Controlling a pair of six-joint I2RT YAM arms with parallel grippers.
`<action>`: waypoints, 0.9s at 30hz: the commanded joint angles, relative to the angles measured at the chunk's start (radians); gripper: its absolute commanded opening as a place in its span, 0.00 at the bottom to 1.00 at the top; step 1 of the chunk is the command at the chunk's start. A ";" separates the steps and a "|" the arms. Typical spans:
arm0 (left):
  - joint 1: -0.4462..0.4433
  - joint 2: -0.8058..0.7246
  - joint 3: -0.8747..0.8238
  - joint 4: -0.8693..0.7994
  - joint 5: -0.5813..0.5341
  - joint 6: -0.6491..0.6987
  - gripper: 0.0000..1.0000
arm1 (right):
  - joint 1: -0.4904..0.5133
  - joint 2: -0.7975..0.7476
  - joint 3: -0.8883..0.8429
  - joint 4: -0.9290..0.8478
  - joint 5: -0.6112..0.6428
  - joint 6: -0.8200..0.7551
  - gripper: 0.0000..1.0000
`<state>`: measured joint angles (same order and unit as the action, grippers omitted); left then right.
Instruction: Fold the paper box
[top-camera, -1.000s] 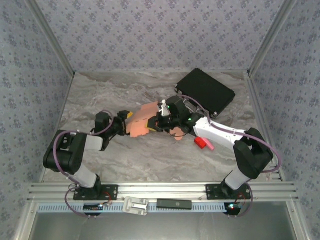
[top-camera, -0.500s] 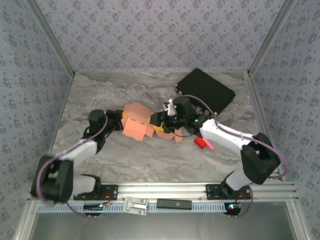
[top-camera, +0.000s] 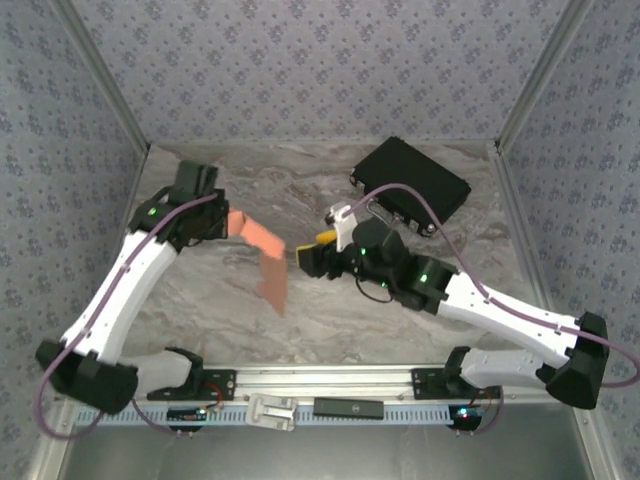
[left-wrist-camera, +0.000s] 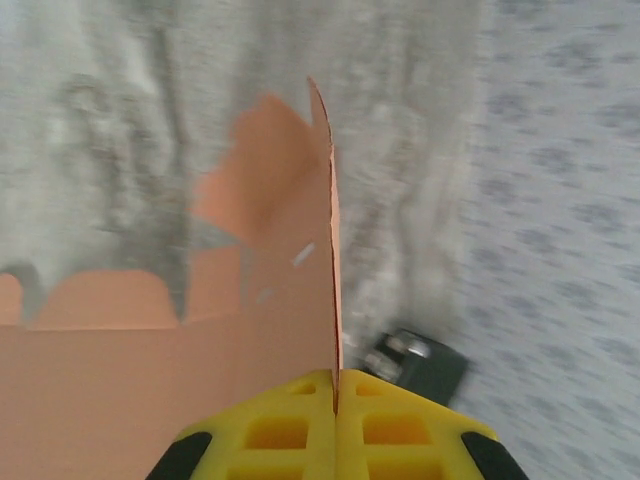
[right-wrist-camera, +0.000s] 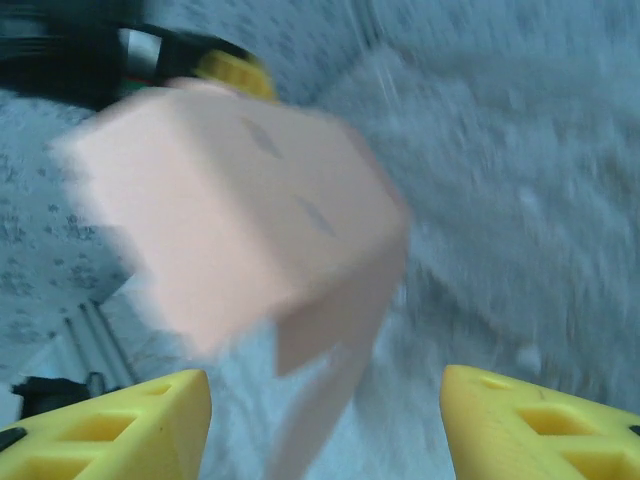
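The left jaws are pressed together on one thin edge of the paper box (top-camera: 267, 258), a mostly flat sheet that hangs loose ahead of and below them, over the counter (top-camera: 340, 320). The right jaws stand spread, with the sheet's free end just ahead of them and touching neither. With so slim a bite, the sheet likely slips or tears if the right jaws close and tug, and with nothing backing it, a push probably swings it away instead of creasing a flap.
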<state>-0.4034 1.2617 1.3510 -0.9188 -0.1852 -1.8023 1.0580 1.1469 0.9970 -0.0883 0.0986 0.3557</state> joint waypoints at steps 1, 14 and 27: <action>-0.055 0.044 0.095 -0.369 -0.165 -0.091 0.00 | 0.112 0.024 -0.108 0.298 0.243 -0.367 0.66; -0.137 0.107 0.150 -0.417 -0.254 -0.141 0.00 | 0.308 0.300 0.010 0.503 0.733 -0.826 0.73; -0.149 0.103 0.183 -0.429 -0.286 -0.132 0.00 | 0.252 0.235 0.053 0.281 0.697 -0.687 0.72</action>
<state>-0.5423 1.3632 1.4967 -1.1339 -0.3286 -1.8561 1.3308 1.3800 1.0096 0.2981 0.8009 -0.3992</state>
